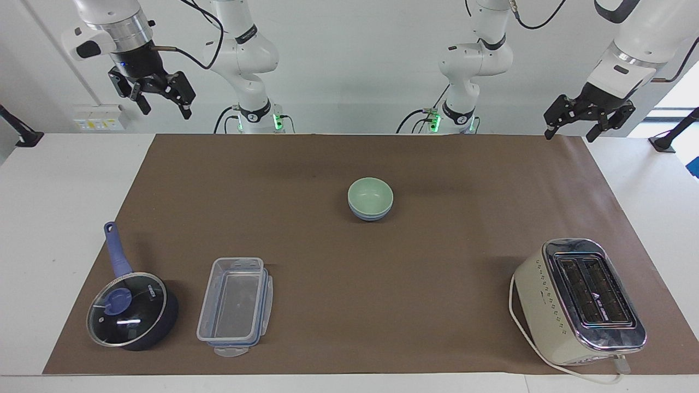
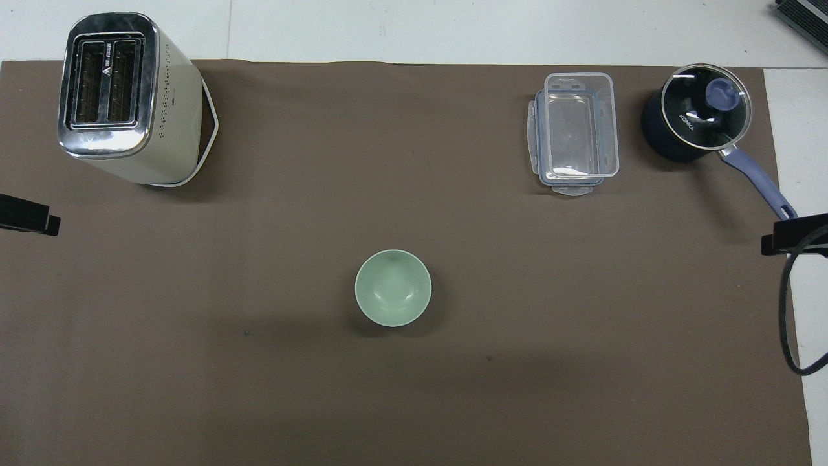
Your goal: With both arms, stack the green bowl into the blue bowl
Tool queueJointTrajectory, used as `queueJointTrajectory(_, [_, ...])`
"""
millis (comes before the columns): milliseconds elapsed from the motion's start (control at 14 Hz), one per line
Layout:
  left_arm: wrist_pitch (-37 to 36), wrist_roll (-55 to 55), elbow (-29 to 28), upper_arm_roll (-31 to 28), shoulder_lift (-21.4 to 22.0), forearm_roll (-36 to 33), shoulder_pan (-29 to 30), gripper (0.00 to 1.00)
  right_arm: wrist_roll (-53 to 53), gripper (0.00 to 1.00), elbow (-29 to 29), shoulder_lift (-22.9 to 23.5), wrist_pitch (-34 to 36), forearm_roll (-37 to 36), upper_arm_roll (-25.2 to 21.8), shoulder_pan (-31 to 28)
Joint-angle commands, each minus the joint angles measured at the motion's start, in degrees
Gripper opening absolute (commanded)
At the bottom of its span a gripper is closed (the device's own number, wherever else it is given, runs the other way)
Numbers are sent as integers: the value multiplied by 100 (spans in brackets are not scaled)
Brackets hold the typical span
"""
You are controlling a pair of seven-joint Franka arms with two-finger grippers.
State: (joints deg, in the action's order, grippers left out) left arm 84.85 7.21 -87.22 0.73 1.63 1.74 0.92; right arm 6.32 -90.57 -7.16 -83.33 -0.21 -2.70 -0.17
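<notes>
The green bowl [image 1: 370, 193] [image 2: 392, 287] sits nested in the blue bowl [image 1: 369, 214] at the middle of the brown mat; from overhead the blue bowl is hidden under it. My right gripper [image 1: 163, 100] hangs open and empty, high over the mat's corner at the right arm's end. My left gripper [image 1: 572, 121] hangs open and empty, high over the corner at the left arm's end. In the overhead view only a black tip of each shows: left gripper [image 2: 29, 219], right gripper [image 2: 792, 237].
A cream toaster [image 1: 580, 300] stands farthest from the robots at the left arm's end. A clear lidded container [image 1: 236, 305] and a dark blue saucepan with glass lid [image 1: 130, 308] lie farthest from the robots at the right arm's end.
</notes>
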Motion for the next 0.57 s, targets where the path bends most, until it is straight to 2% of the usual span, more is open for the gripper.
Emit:
queueJointTrajectory(0, [-57,-44,73,-11,-5,-95,-56,100,-227,100,-154,-136,54,-146,24,-18])
queueJointTrajectory(502, [-65,-44,100,-11,-5,-86,-21,100,-271,100,-172,-145,36,-260,24,-18])
